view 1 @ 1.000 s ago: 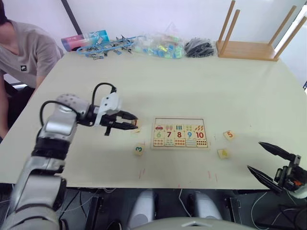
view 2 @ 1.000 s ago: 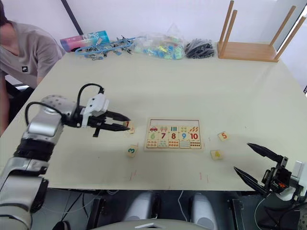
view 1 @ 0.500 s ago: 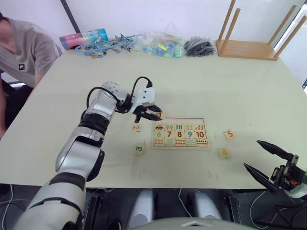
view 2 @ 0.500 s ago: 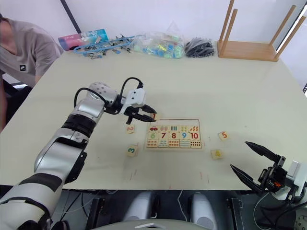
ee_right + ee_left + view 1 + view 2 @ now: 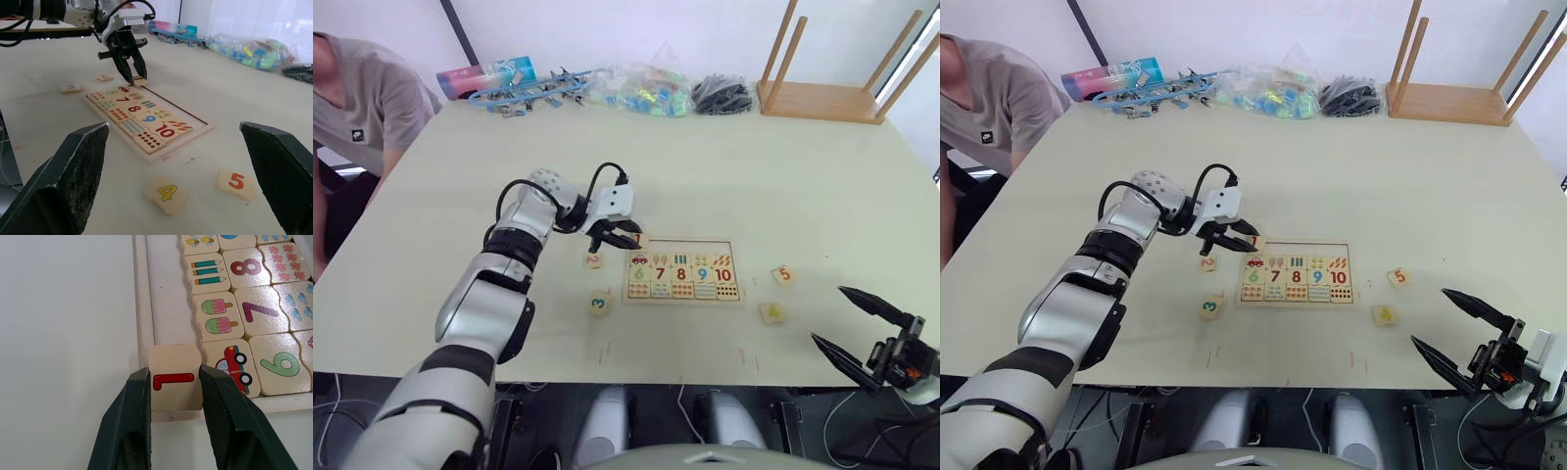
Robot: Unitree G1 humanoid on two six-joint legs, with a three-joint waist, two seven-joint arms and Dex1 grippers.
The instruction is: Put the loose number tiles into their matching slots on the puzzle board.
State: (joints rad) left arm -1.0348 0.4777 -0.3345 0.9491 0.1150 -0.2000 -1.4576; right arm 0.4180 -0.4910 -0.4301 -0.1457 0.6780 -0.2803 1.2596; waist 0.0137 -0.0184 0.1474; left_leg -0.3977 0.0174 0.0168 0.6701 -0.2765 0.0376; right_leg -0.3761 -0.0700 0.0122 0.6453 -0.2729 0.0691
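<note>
My left tool (image 5: 171,382) is clamped on the red 1 tile (image 5: 175,377), one finger on each side edge, and my left wrist view shows what the head views cannot: the tile sits over the far left corner of the puzzle board (image 5: 682,270), partly across its frame, just beside the red car picture, with the empty row of slots (image 5: 166,289) running away along the board's edge. From the head I can see the pink 2 tile (image 5: 593,260) lying on the counter (image 5: 705,166) just left of the board and the green 3 tile (image 5: 598,305) a little nearer me. The orange 5 tile (image 5: 783,275) and yellow 4 tile (image 5: 770,313) lie right of the board. My right tool (image 5: 862,328) hangs spread wide at the counter's near right edge, holding nothing. A person (image 5: 357,93) sits at the far left, cut off by the frame.
</note>
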